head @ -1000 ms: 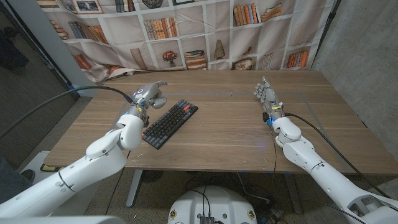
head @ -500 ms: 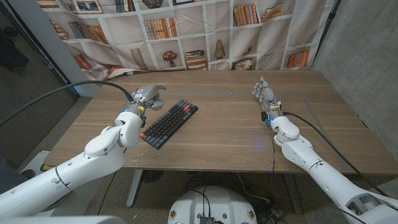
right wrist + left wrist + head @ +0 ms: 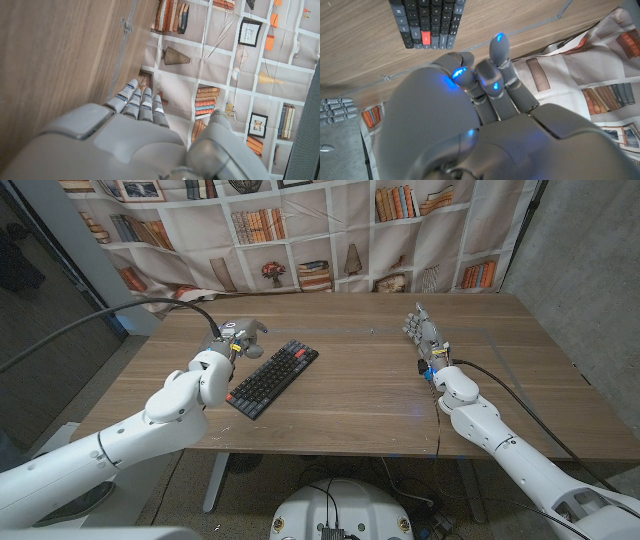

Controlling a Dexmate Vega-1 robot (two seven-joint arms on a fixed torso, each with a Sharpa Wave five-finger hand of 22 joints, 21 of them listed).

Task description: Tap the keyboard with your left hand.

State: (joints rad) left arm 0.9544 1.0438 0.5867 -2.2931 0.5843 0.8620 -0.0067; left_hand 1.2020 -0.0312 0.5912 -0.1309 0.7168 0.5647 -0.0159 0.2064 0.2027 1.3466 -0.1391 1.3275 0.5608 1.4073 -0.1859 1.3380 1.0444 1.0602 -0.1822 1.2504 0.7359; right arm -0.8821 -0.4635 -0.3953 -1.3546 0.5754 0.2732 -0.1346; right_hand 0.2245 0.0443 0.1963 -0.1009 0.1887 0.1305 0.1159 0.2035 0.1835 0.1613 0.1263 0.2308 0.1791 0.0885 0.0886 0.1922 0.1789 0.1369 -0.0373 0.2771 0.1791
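No text, label, brand, number or sign can be read in these pictures. The keyboard (image 3: 273,378) has dark keys and two red keys, but their legends are too small and blurred to make out. The book spines printed on the backdrop (image 3: 300,230) are also illegible.

A lab or test room dressed up as a study — the bookshelves behind the wooden table (image 3: 360,395) are only printed on a hanging cloth backdrop (image 3: 300,235), creased and draped, with bare grey walls (image 3: 585,270) on either side and cables (image 3: 110,320) trailing.
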